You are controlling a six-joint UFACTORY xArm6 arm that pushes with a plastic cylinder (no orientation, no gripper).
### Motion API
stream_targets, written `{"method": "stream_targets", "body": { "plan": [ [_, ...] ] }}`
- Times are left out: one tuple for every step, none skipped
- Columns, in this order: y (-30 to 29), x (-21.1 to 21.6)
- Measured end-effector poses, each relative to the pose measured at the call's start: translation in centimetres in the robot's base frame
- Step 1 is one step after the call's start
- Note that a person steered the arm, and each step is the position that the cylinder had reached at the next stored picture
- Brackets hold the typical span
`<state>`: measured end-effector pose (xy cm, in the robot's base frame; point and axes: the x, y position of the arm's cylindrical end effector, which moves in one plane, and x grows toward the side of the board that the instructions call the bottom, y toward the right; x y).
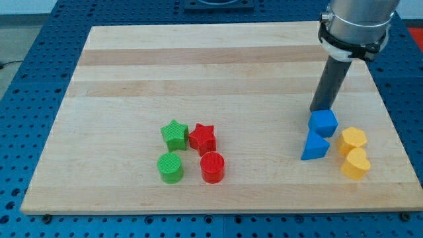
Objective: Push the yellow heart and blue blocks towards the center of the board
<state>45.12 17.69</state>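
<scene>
Just above the blue cube, toward the view's top, you see my tip touching it; the rod has no jaws. Below the cube sits the blue triangular block; to that block's right the yellow heart, beneath another yellow block.

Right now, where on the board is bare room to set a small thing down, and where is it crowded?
Bare wood spans the board across the view's top and left, and between the red star and the blue triangle. Crowded: the view's right, where my tip touches the blue cube, beside the yellow hexagon and yellow heart.
</scene>
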Motion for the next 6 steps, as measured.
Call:
{"method": "stream_targets", "body": {
  "plan": [
    [4.7, -0.8],
    [9.1, 0.3],
    [9.0, 5.7],
    [9.2, 11.4],
    [2.8, 13.3],
    [-2.3, 10.4]
  ]
}}
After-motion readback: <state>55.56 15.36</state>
